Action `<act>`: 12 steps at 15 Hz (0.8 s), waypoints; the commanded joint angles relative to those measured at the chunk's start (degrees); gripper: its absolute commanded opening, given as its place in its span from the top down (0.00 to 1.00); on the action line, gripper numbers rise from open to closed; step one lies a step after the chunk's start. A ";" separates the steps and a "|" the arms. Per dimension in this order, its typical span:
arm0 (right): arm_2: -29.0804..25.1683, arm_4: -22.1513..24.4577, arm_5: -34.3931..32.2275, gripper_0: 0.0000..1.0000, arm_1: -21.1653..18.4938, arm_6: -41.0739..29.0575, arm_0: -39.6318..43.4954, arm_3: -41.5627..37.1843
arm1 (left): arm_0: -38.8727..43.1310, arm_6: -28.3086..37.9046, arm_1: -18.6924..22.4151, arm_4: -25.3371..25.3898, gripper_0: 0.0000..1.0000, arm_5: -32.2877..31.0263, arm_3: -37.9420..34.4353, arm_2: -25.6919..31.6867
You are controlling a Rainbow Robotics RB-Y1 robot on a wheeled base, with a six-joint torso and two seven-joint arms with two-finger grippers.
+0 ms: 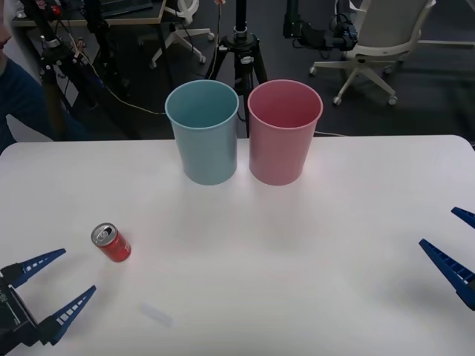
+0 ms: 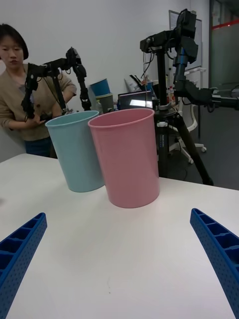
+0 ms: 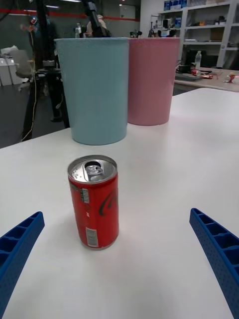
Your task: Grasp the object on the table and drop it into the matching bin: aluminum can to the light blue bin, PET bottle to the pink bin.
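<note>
A dark floor lies behind, with a black tripod [image 1: 241, 52] and a white office chair [image 1: 378, 44]. Shelving [image 3: 206, 30] lines a far wall.

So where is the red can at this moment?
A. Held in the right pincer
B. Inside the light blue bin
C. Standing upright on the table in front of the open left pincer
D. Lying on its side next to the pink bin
C. The red can stands upright on the table, silver top up, ahead of the open left pincer, untouched and apart from both bins.
</note>
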 commanded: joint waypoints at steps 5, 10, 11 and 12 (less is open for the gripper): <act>0.00 0.00 0.00 0.00 0.00 0.00 0.00 0.00 | -7.99 -2.50 -0.71 -0.20 0.00 -0.49 10.09 -2.80; 0.00 0.00 0.00 0.00 0.00 0.00 0.00 0.00 | -12.12 -2.24 -3.61 -3.10 0.00 3.55 10.18 -2.80; 0.00 0.00 0.00 0.00 0.00 0.00 0.00 0.00 | -12.65 -2.15 -4.05 -3.63 0.00 4.25 10.18 -2.80; 0.00 0.00 0.00 0.00 0.00 0.00 0.00 0.00 | -13.27 -1.97 -4.49 -4.42 0.00 4.69 10.26 -2.80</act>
